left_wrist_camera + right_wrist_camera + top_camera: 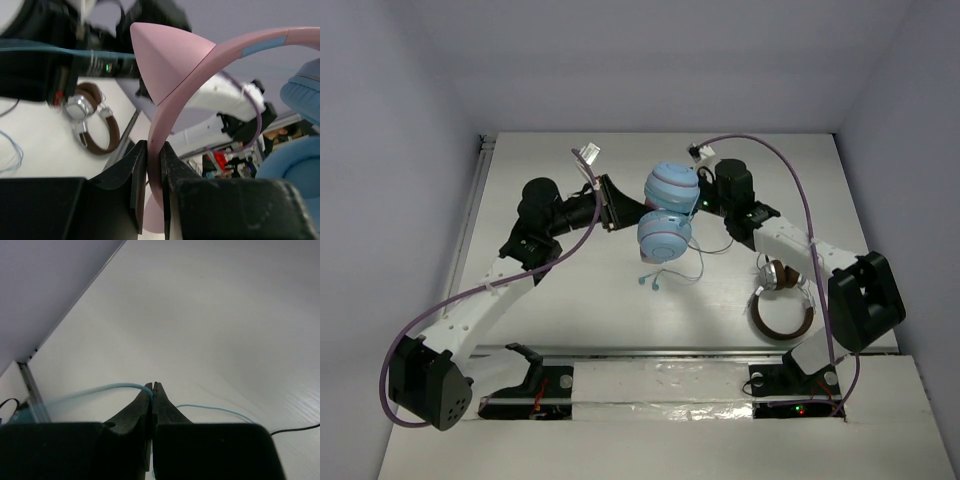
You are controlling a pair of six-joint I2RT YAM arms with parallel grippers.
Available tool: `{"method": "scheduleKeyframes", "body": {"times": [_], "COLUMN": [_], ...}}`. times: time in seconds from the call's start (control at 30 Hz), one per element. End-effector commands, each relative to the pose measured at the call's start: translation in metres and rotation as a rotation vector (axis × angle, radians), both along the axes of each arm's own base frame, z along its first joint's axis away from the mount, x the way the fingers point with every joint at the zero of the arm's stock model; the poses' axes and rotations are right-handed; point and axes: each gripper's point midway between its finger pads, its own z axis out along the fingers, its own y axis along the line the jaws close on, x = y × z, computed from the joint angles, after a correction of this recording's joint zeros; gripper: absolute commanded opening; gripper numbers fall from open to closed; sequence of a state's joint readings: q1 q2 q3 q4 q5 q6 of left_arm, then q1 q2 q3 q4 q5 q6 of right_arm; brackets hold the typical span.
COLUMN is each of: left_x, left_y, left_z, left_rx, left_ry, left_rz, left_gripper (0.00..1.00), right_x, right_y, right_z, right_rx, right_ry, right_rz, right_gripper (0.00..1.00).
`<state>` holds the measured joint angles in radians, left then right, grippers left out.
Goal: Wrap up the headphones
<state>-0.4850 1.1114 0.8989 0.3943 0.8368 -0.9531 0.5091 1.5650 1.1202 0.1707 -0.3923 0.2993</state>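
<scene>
Nearest, slack cable [120, 386] dangles toward 6 o'clock below the headphones [667, 210], which are held aloft mid-scene, so little winding looks done. At their 9 o'clock the left gripper [153, 150] clamps the pink headband [210, 55]. At 3 o'clock the right gripper [153, 386] is pinched tight on the cable, and most of the wrapping appears left.

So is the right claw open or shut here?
Shut: the right claw has its tips together, pinching the light-blue cable, which trails out either side.
</scene>
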Motion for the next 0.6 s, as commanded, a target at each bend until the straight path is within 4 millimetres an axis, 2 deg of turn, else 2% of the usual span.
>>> {"method": "scheduleKeyframes", "body": {"times": [0.0, 0.03, 0.07, 0.13, 0.17, 0.2, 0.23, 0.33, 0.37, 0.4, 0.47, 0.5, 0.53, 0.57], "left_x": [0.003, 0.009, 0.011, 0.022, 0.032, 0.051, 0.06, 0.081, 0.087, 0.092, 0.1, 0.105, 0.108, 0.109], "left_y": [0.004, 0.003, 0.005, 0.006, 0.007, 0.012, 0.015, 0.031, 0.038, 0.047, 0.066, 0.086, 0.098, 0.108], "left_z": [0.075, 0.071, 0.079, 0.077, 0.075, 0.075, 0.065, 0.057, 0.053, 0.061, 0.052, 0.065, 0.054, 0.057], "left_rx": [-0.207, -0.218, -0.262, -0.27, -0.266, -0.241, -0.197, -0.11, -0.055, -0.033, 0.053, 0.084, 0.152, 0.183], "left_ry": [-0.164, -0.139, -0.139, -0.115, -0.11, -0.11, -0.083, -0.101, -0.128, -0.145, -0.139, -0.188, -0.167, -0.182], "left_rz": [0.057, 0.074, 0.091, 0.14, 0.191, 0.294, 0.346, 0.507, 0.56, 0.616, 0.731, 0.837, 0.896, 0.941], "left_gripper": [0.0, 0.0, 0.0, 0.0, 0.0, 0.0, 0.0, 0.0, 0.0, 0.0, 0.0, 0.0, 0.0, 0.0], "right_x": [-0.036, -0.043, -0.054, -0.065, -0.072, -0.083, -0.091, -0.104, -0.107, -0.112, -0.115, -0.12, -0.123, -0.124], "right_y": [0.026, 0.029, 0.036, 0.042, 0.044, 0.045, 0.046, 0.043, 0.037, 0.035, 0.027, 0.022, 0.019, 0.015], "right_z": [0.049, 0.049, 0.049, 0.048, 0.047, 0.047, 0.053, 0.041, 0.048, 0.041, 0.03, 0.033, 0.025, 0.023], "right_rx": [0.195, 0.208, 0.222, 0.234, 0.248, 0.267, 0.281, 0.252, 0.255, 0.241, 0.198, 0.19, 0.156, 0.146], "right_ry": [-0.071, -0.067, -0.063, -0.045, -0.028, -0.01, -0.009, 0.023, 0.01, 0.028, 0.057, 0.053, 0.079, 0.087], "right_rz": [0.153, 0.176, 0.215, 0.24, 0.249, 0.272, 0.288, 0.259, 0.242, 0.234, 0.186, 0.168, 0.14, 0.127], "right_gripper": [0.0, 0.0, 0.0, 0.0, 0.0, 0.0, 0.0, 0.0, 0.0, 0.0, 0.0, 0.0, 0.0, 0.0]}}
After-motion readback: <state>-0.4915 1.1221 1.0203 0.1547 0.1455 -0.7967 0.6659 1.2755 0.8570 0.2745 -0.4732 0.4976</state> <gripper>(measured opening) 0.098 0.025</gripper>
